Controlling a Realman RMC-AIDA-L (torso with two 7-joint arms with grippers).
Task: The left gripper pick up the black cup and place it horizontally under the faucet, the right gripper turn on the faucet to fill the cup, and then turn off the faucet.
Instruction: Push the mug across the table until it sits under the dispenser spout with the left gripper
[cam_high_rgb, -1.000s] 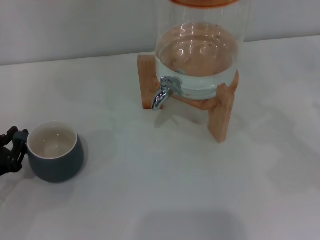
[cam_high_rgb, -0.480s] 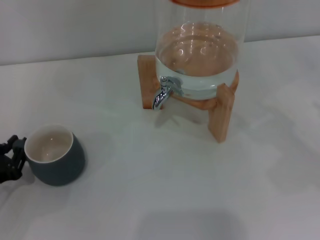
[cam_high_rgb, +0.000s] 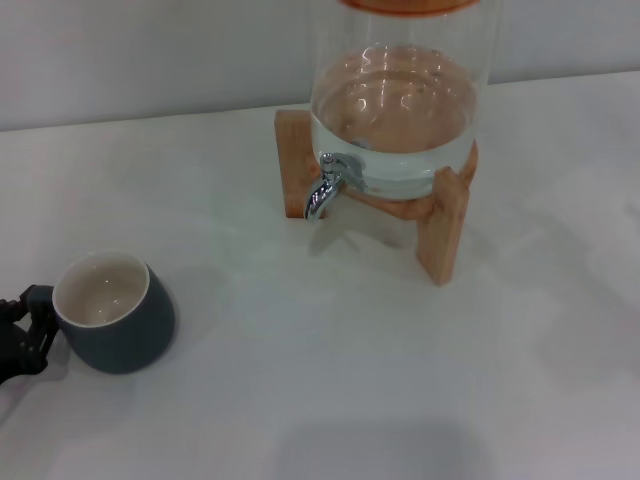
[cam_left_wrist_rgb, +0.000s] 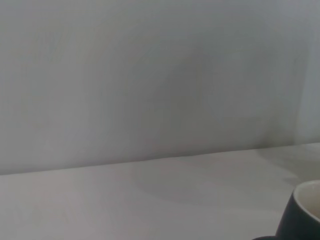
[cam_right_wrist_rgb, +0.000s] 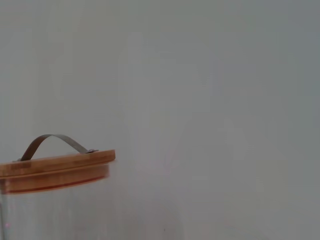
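Note:
The black cup (cam_high_rgb: 118, 324), dark grey with a cream inside, is at the table's front left, tilted slightly with its mouth up. My left gripper (cam_high_rgb: 30, 328) is at the cup's left side, its black fingers closed around the handle, which they hide. A part of the cup (cam_left_wrist_rgb: 304, 214) also shows in the left wrist view. The chrome faucet (cam_high_rgb: 326, 186) sticks out of the glass dispenser (cam_high_rgb: 400, 110) on its wooden stand (cam_high_rgb: 443, 228), far to the right of the cup and farther back. My right gripper is out of view.
The dispenser is about half full of water. Its wooden lid (cam_right_wrist_rgb: 55, 167) with a metal handle shows in the right wrist view. The white table (cam_high_rgb: 330, 370) stretches between cup and stand, with a pale wall behind.
The cup has tipped a little and shifted slightly toward the front and right. My left gripper moved with it, down along the left edge of the head view.

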